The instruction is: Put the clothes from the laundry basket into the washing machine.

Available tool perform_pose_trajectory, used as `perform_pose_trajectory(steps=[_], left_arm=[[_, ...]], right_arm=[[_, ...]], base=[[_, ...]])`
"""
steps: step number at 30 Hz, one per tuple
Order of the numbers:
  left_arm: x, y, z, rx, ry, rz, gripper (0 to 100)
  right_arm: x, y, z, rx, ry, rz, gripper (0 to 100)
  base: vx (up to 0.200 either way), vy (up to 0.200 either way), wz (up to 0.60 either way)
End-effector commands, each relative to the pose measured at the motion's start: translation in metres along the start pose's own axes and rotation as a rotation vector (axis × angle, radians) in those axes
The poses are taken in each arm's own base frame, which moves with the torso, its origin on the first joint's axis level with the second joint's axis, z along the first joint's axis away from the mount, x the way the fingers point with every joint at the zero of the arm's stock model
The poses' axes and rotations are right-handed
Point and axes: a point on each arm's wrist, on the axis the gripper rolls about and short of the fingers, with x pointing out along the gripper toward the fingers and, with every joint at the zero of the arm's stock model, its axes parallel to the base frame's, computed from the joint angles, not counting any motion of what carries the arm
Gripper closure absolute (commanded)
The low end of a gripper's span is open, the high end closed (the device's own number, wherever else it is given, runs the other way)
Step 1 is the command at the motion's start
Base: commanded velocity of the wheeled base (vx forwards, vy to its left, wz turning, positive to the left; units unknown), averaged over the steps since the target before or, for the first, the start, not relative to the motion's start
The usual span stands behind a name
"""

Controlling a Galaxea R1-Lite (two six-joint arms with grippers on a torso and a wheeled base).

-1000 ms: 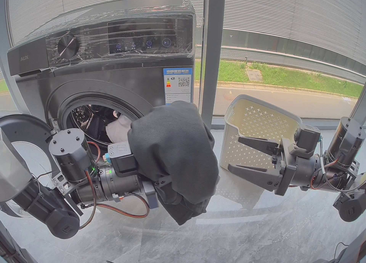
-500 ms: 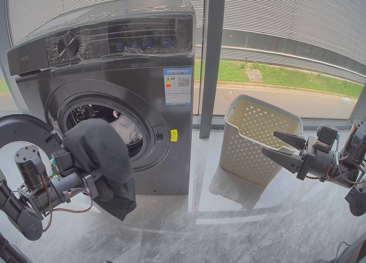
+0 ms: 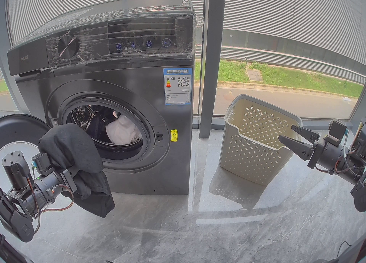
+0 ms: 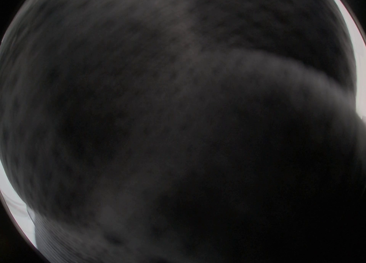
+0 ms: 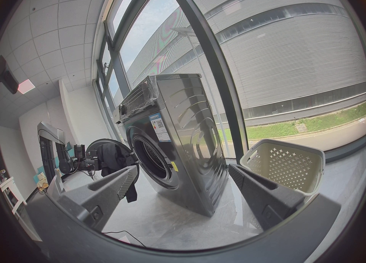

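Head view: our left gripper (image 3: 76, 179) is clamped on a dark grey garment (image 3: 72, 149). The garment drapes over the gripper and hangs just outside the washing machine (image 3: 126, 73), beside the open door (image 3: 19, 126) and lower than the drum opening (image 3: 95, 122), where a white garment (image 3: 122, 130) lies. Our right gripper (image 3: 286, 132) is spread wide and holds nothing, just beside the laundry basket (image 3: 244, 153).

Left wrist view: the dark grey garment (image 4: 183, 122) lies across the lens.

Right wrist view: the right gripper's fingers (image 5: 114, 187) stand apart.

We judge the garment light, limp and not slippery. A bunched grip near its middle should keep the hanging tail from snagging on the door rim.
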Motion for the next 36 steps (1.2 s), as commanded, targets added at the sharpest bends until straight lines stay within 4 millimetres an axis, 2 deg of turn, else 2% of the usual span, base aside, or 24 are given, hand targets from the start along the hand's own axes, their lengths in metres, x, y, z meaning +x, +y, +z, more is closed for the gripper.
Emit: perform_pose_trajectory(steps=[1,11,20,31,36], left_arm=[[-0.003,0.0,-0.002,-0.012,0.004,0.009,100],[-0.004,-0.001,0.0,-0.003,-0.005,0.012,100],[-0.001,0.001,-0.003,-0.011,0.012,0.014,100],[0.008,0.0,-0.01,-0.004,0.05,-0.011,100],[0.016,-0.001,-0.007,0.007,0.049,-0.064,100]], right_arm=[[-0.004,-0.003,0.004,-0.008,-0.019,-0.022,0],[-0.005,-0.003,0.003,-0.005,-0.016,-0.024,0],[-0.005,-0.003,0.003,-0.005,-0.014,-0.025,0],[-0.004,-0.003,0.004,-0.006,-0.016,-0.021,0],[-0.004,-0.004,0.003,-0.005,-0.014,-0.022,0]], base=[[0.0,0.0,0.0],[0.0,0.0,0.0],[0.0,0.2,0.0],[0.0,0.0,0.0],[0.04,0.0,0.0]])
